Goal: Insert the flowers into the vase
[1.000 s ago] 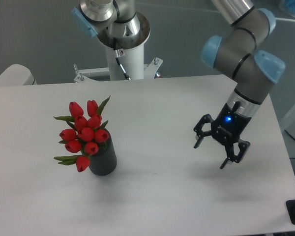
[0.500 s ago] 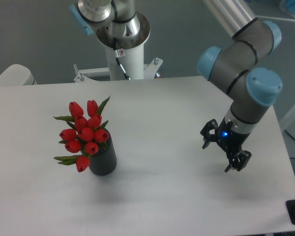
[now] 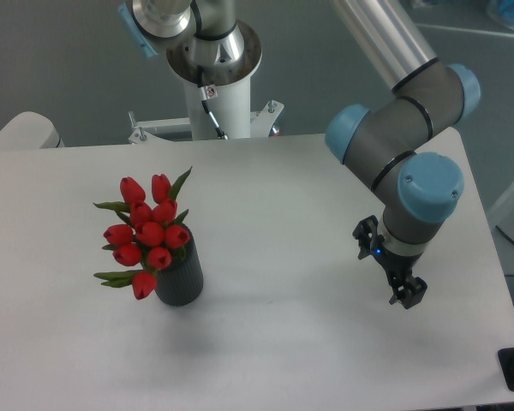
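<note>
The flowers (image 3: 147, 234) stand in the vase (image 3: 180, 276) on the left part of the table (image 3: 274, 197), buds leaning left over its rim. Well apart on the right, the gripper (image 3: 392, 272) hangs empty above the tabletop; its jaws are set wide open.

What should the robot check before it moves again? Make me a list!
1. Red tulip bunch with green leaves sits in the small dark ribbed cylinder vase: ok.
2. Vase stands upright on the white table: ok.
3. The black two-finger claw is well apart from the flowers, off to the table's right side: ok.
4. Claw holds nothing: ok, nothing shows in it.
5. Claw open or shut: open, its two fingers are spread apart under the grey and blue arm.
6. Stems reach the vase bottom: cannot tell, hidden inside.
</note>
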